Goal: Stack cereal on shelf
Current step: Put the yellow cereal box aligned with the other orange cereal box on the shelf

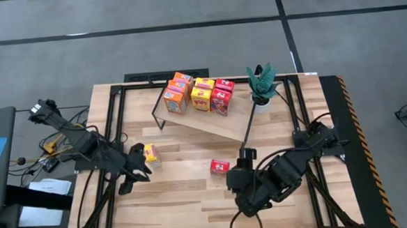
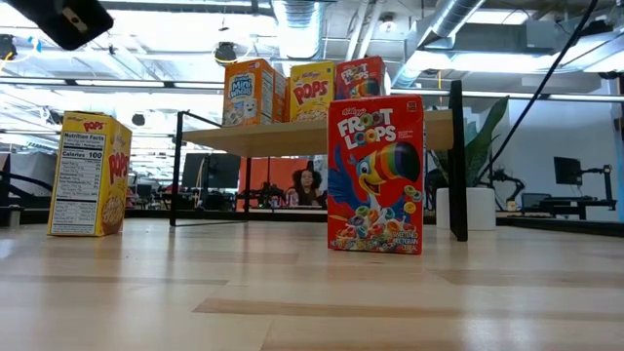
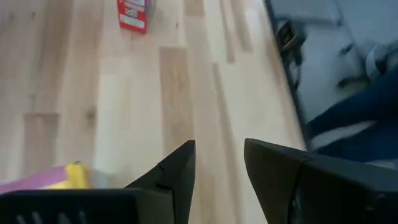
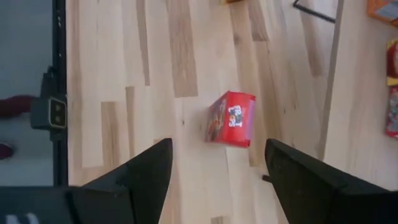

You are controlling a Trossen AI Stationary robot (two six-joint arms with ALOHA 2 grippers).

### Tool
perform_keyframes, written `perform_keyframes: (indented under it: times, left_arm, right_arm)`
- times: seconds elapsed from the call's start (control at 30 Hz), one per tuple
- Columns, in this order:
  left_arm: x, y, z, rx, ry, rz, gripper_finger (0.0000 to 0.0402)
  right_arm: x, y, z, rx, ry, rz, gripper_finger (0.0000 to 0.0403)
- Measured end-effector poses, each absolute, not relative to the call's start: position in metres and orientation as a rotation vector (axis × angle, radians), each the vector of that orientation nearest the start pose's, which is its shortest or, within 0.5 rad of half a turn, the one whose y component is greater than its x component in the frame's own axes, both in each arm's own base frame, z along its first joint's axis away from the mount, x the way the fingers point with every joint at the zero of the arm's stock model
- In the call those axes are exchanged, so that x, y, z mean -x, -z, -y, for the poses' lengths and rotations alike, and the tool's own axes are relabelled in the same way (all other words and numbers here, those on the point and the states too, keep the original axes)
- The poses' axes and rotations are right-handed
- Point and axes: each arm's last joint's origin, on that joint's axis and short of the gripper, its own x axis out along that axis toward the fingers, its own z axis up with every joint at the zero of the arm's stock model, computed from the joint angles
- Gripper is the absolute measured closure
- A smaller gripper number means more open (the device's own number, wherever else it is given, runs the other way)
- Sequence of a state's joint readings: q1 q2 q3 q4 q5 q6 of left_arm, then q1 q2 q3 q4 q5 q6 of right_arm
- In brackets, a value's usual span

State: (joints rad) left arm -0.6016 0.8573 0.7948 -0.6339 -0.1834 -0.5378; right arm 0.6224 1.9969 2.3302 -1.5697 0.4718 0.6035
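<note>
Red box: the red cereal box (image 2: 375, 175) stood up on the table (image 2: 312, 292), nearest the low camera.
Yellow box: the yellow cereal box (image 1: 150, 154) stood beside the left gripper (image 1: 138, 172).
Shelf: the shelf (image 1: 211, 122) held six boxes.
Left gripper: fingers apart, empty.
Right gripper: the right gripper (image 4: 217, 165) was spread wide, empty, near the red box.

Glossy cardboard cereal (image 2: 375, 175) (wood shelf (image 2: 322, 137), table (image 2: 292, 292)).

grey floor (image 1: 184, 7), ceiling ducts (image 2: 297, 24), desks
</note>
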Motion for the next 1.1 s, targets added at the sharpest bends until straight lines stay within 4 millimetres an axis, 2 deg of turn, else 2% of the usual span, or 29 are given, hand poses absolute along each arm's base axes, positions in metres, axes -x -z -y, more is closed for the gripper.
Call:
perform_keyframes:
  times: [0.1,0.17,0.37,0.5,0.63,0.83,0.97,1.1]
  left_arm:
    - [-0.141,-0.283,0.09,0.161,0.198,-0.796,0.0278]
    - [-0.14,-0.28,0.089,0.167,0.157,-0.819,0.0278]
    - [-0.144,-0.281,0.081,0.298,-0.099,-0.735,0.0278]
    - [-0.149,-0.281,0.072,0.464,-0.281,-0.671,0.0278]
    - [-0.154,-0.283,0.062,0.478,-0.383,-0.598,0.0278]
    - [-0.16,-0.285,0.053,0.544,-0.411,-0.582,0.0277]
    - [-0.156,-0.288,0.051,0.525,-0.323,-0.657,0.0259]
    - [-0.145,-0.312,0.048,0.567,-0.308,-0.702,0.0233]
  right_arm:
    - [-0.309,-0.394,-0.204,0.096,0.189,-1.029,0.0121]
    - [-0.309,-0.394,-0.204,0.093,0.187,-1.025,0.0121]
    - [-0.309,-0.394,-0.205,0.094,0.185,-1.025,0.0121]
    - [-0.309,-0.394,-0.205,0.095,0.185,-1.026,0.0121]
    - [-0.309,-0.394,-0.205,0.096,0.184,-1.026,0.0121]
    - [-0.309,-0.394,-0.205,0.12,0.186,-1.017,0.0121]
    - [-0.321,-0.398,-0.197,0.191,0.192,-0.939,0.0121]
    - [-0.355,-0.404,-0.179,0.236,0.149,-0.795,0.0121]
